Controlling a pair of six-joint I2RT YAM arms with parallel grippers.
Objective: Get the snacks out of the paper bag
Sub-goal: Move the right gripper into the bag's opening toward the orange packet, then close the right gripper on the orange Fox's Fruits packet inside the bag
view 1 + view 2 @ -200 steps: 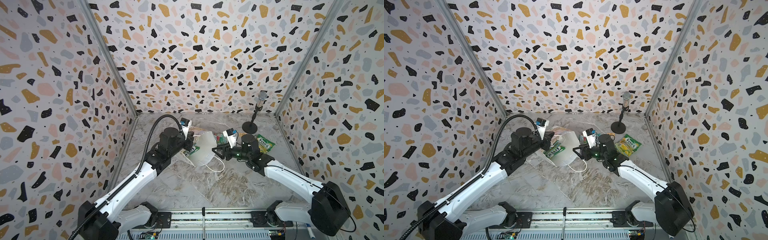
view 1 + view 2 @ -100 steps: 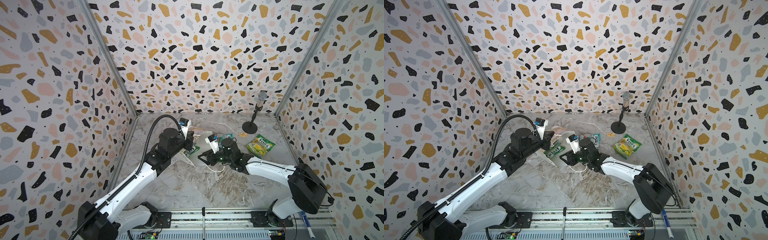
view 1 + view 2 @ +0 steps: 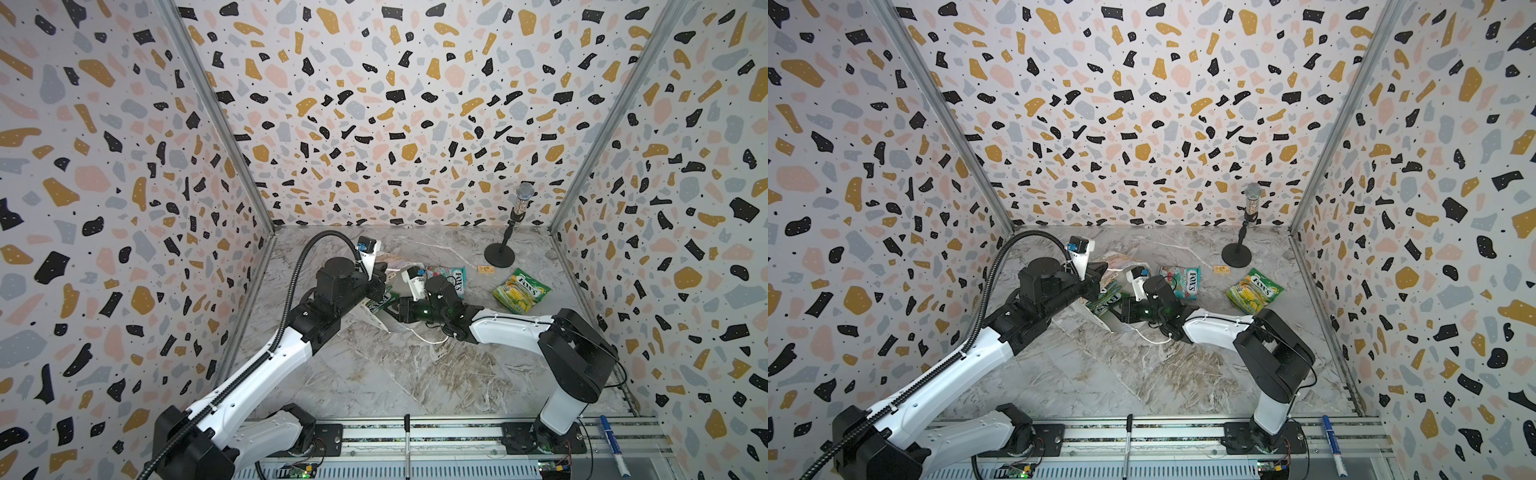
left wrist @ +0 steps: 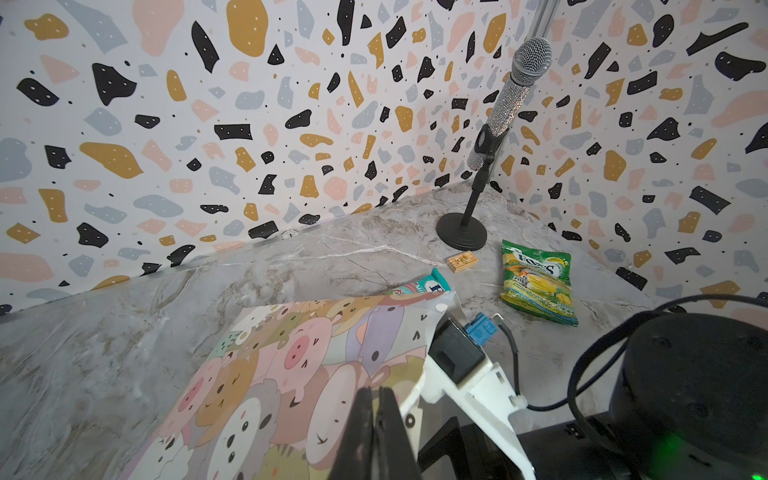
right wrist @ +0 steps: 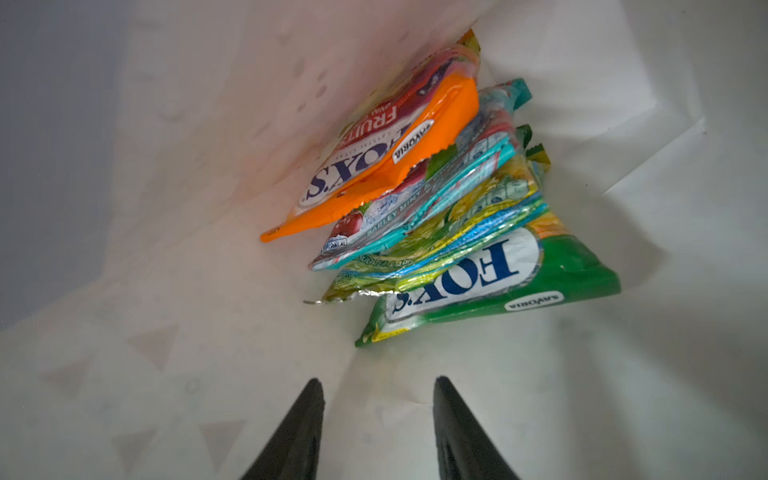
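So, left end effector (image 4: 376,392) is unchanged: jaws together, pinched on the rim of the paper bag (image 4: 291,374), which lies on its side on the bench (image 3: 415,374), left of centre. The change is on the right arm. A second ago it was outside the bag, beside the teal-red packet (image 3: 451,277). Now the right end effector (image 5: 378,380) is in through the bag mouth, jaws apart with nothing between them. I read that as one drop-off done and the next pick starting. Inside the bag, the snacks (image 5: 436,208) are stacked at the far end, four by my count, untouched. Out on the bench further right are that teal-red packet and a green-yellow packet (image 3: 521,291), lying apart.
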